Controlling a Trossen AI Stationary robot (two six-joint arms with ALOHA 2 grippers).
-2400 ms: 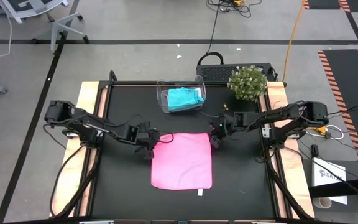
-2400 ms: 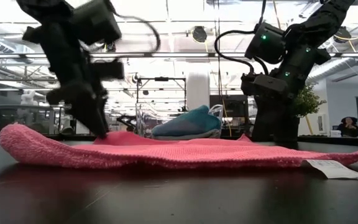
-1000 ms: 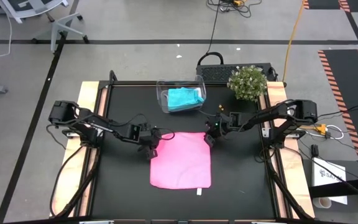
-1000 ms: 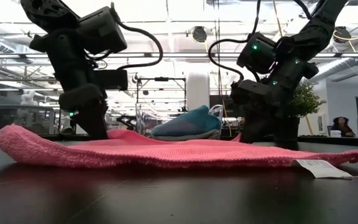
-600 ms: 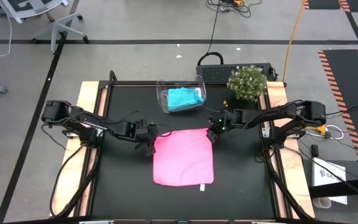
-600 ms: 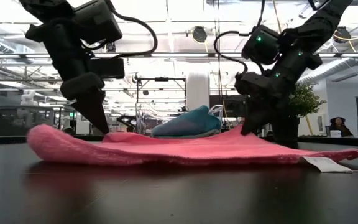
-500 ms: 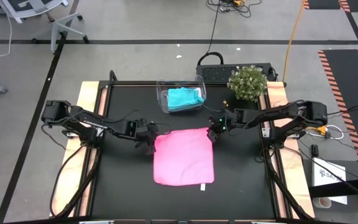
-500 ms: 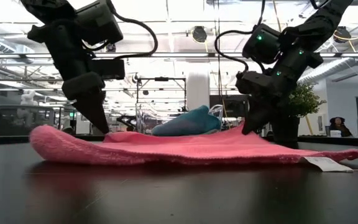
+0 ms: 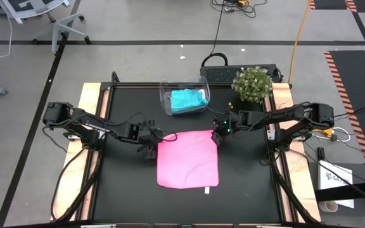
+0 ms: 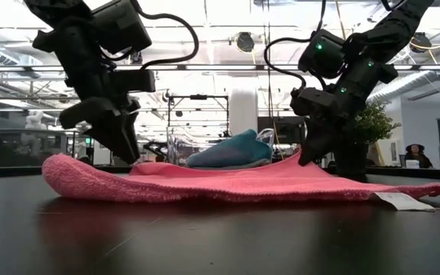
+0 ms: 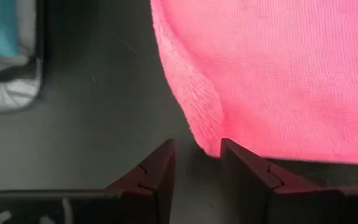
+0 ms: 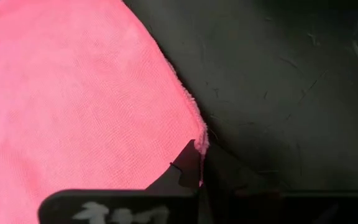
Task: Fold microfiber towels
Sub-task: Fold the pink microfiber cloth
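Observation:
A bright pink microfiber towel (image 9: pixel 187 159) lies spread flat on the black table. My right gripper (image 9: pixel 216 139) is shut on its far right corner. My left gripper (image 9: pixel 152 149) stands open at the far left corner (image 11: pixel 207 140), one fingertip on either side of it with a gap showing; whether it touches the cloth I cannot tell. That corner rests on the table. A teal towel (image 9: pixel 187 99) lies bunched inside a clear tub (image 9: pixel 165 95) at the table's far side. My right gripper pinches the pink towel's far right corner (image 12: pixel 199 138) between its two fingers, slanting down from the table's right. The corner is raised a little off the table (image 10: pixel 300 159), and the rest of the cloth lies flat.
A small potted plant (image 9: pixel 252 84) stands at the far right corner beside the tub. A white tag (image 9: pixel 205 190) sticks out of the towel's near edge. Bare black table lies to the left, right and near side of the towel.
My right gripper has closed on the far right corner. The whole towel has slid a little to the right, its left edge following along the table. My left gripper has rolled at the wrist above the far left corner.

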